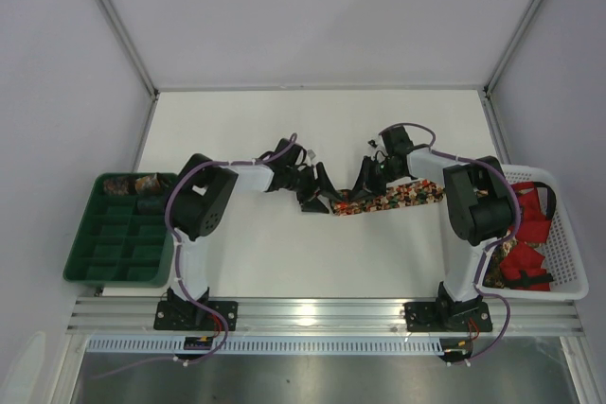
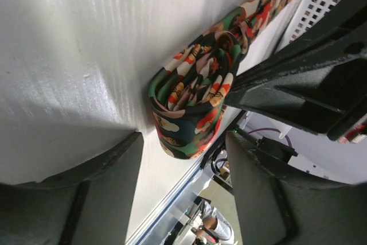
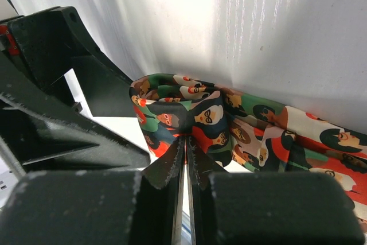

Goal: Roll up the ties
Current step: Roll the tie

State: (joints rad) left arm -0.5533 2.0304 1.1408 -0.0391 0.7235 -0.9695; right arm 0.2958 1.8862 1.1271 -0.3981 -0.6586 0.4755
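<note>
Left gripper (image 2: 183, 142) released, fingers (image 2: 86, 199) spread on either side of the rolled end. Right gripper (image 3: 184, 142) clenched, pinching fabric at that same roll. Tie (image 1: 393, 198) in the middle of the table (image 1: 284, 130), between the arms, rest stretched flat toward the white basket (image 1: 566, 243).

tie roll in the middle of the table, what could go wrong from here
1. The roll is loose, and only the right gripper seems to pinch its inner fold; with the left gripper open around it, the coil could spring apart.
2. The rest of the tie lies flat and unrolled; further turns could wind on skewed.
3. Both grippers crowd the same end, so fingers might bump.
</note>
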